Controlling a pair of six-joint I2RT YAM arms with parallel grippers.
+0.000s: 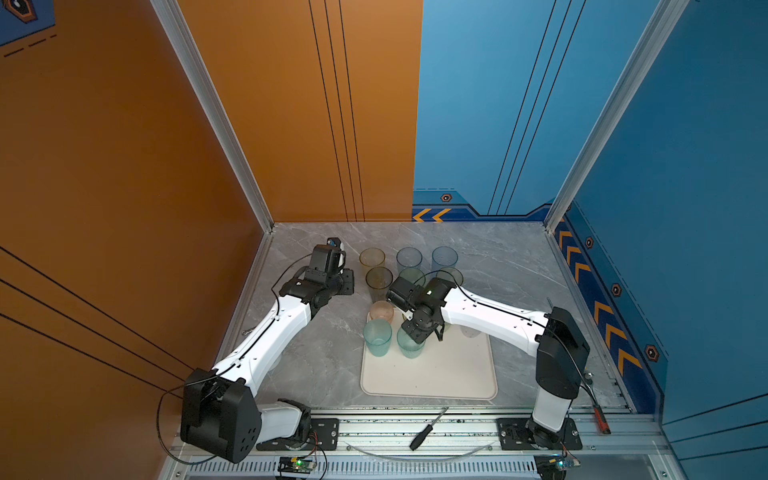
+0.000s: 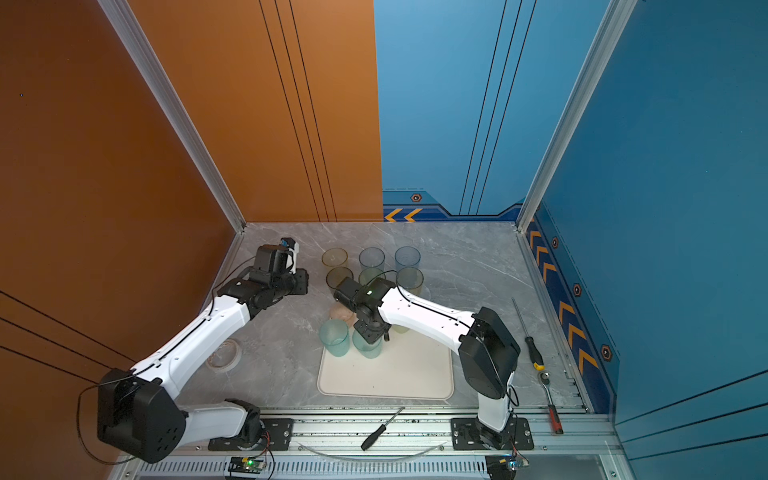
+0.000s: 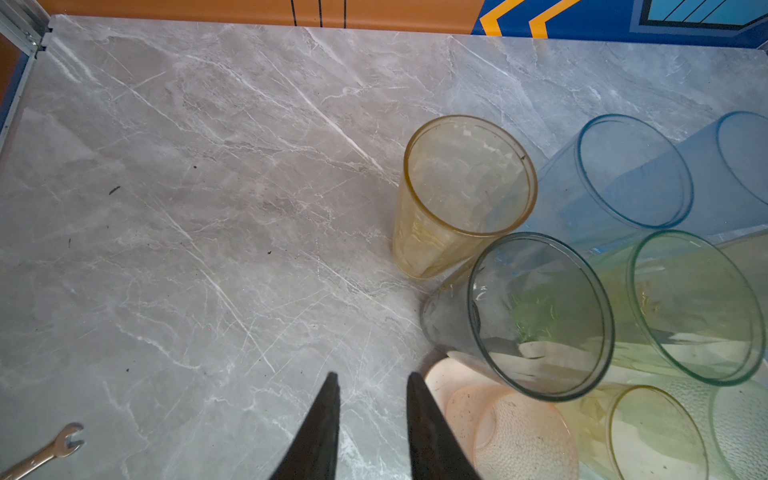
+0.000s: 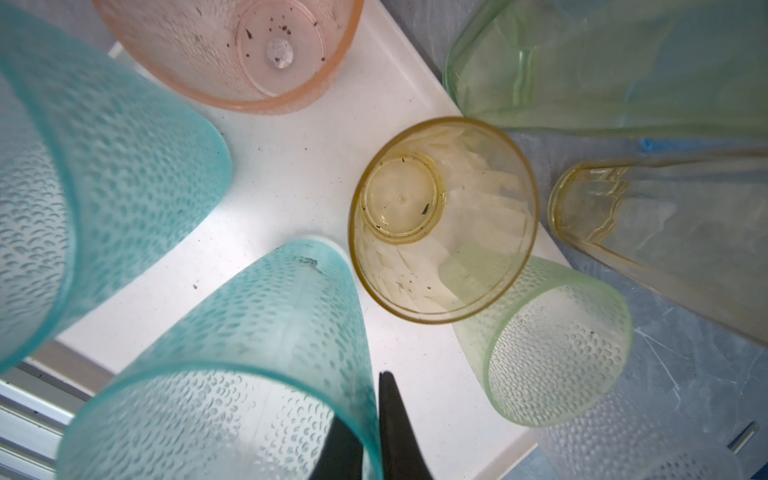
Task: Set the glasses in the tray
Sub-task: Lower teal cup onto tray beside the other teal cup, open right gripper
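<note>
The cream-white tray (image 1: 436, 374) (image 2: 386, 378) lies at the front middle. My right gripper (image 4: 365, 415) (image 1: 415, 332) is shut on the rim wall of a teal dimpled glass (image 4: 232, 374) (image 1: 409, 345), one finger inside and one outside. That glass is upright over the tray's far part. Beside it on the tray are a second teal glass (image 1: 377, 337), a pink one (image 1: 381, 311), a short yellow one (image 4: 442, 220) and a short green one (image 4: 552, 353). Yellow (image 1: 372, 257), smoke grey (image 1: 379, 282), blue (image 1: 409, 258) and green (image 1: 411, 276) tall glasses stand behind on the table. My left gripper (image 3: 372, 376) is open and empty, left of them.
A black screwdriver (image 1: 426, 430) lies on the front rail. A tape roll (image 2: 224, 353) sits under the left arm. At the right are a yellow-handled screwdriver (image 2: 528, 336) and a ratchet (image 2: 550, 399). A small wrench (image 3: 45, 453) lies near the left gripper. Walls enclose three sides.
</note>
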